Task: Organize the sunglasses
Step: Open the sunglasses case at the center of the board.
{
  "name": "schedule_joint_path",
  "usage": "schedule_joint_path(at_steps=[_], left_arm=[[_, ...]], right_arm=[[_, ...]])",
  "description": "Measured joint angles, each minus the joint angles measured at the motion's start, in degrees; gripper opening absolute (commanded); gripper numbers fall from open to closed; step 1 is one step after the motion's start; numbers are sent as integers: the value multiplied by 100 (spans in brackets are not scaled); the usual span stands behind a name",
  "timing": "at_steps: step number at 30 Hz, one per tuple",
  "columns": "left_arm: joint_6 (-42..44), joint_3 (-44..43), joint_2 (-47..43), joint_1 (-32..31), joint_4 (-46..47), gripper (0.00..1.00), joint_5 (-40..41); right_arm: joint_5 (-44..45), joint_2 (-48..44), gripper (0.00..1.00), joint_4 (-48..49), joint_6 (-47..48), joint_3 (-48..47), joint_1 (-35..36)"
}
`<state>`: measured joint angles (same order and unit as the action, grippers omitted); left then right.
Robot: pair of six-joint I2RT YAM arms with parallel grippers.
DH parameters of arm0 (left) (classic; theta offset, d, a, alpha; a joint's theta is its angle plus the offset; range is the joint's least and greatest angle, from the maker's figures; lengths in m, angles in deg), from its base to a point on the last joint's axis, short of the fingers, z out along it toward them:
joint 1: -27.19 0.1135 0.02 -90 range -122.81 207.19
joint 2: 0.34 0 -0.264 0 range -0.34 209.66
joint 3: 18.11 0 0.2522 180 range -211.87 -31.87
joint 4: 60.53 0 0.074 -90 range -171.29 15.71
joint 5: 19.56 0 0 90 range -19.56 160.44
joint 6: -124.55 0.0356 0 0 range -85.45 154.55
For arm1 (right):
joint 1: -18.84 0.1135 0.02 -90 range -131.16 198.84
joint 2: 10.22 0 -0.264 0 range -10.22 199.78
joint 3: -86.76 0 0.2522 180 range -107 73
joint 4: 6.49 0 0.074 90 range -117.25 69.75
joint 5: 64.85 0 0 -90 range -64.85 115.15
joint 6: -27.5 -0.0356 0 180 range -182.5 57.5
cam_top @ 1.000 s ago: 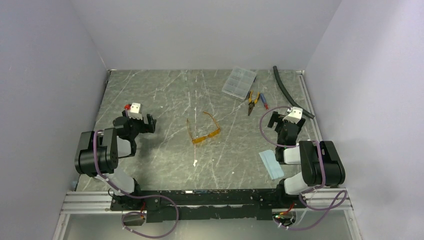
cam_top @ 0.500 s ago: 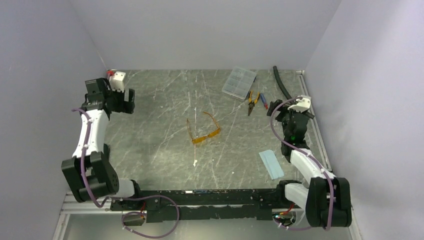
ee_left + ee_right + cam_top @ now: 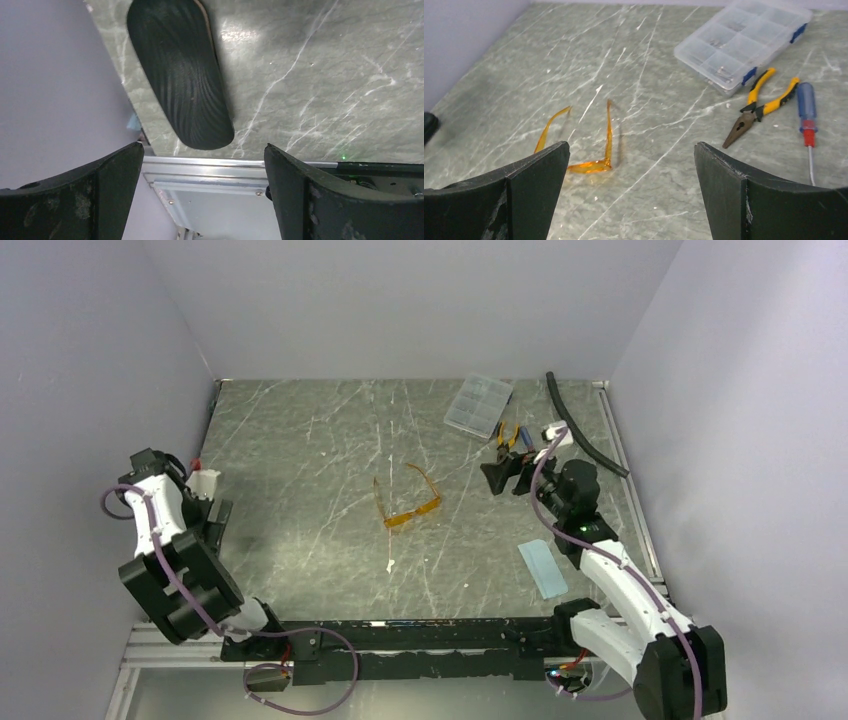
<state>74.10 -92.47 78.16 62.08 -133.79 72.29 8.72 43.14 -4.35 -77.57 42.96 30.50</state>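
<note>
The sunglasses, translucent orange with their thin arms unfolded, lie at the middle of the marble table. My right gripper hovers to their right, open and facing them. In the right wrist view the sunglasses sit just beyond my open, empty right gripper, nearer its left finger. My left gripper is at the table's left edge, pointing down. In the left wrist view my left gripper is open above the near end of a black oblong glasses case, holding nothing.
A clear organizer box, yellow-handled pliers, a blue-handled screwdriver and a black hose lie at the back right. A pale blue pad lies near the right arm's base. An aluminium rail borders the near edge.
The left arm swung from the far left corner back along the left wall and now points down. The right arm reached left toward the sunglasses. Both grippers stayed open.
</note>
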Motion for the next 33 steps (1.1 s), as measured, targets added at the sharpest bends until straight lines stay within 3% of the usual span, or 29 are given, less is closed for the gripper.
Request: schedule_joint_path(at_steps=[12, 23, 27, 33], left_arm=[[-9, 291, 1134, 437, 638, 96, -138], [-15, 544, 1499, 511, 1200, 96, -149], [2, 638, 1532, 533, 1222, 82, -155], [11, 636, 1526, 544, 1093, 35, -358]], right_arm=[[415, 350, 100, -595, 415, -87, 535], [584, 623, 100, -647, 592, -186, 807], [590, 656, 100, -658, 614, -247, 872], [597, 662, 100, -673, 651, -304, 957]])
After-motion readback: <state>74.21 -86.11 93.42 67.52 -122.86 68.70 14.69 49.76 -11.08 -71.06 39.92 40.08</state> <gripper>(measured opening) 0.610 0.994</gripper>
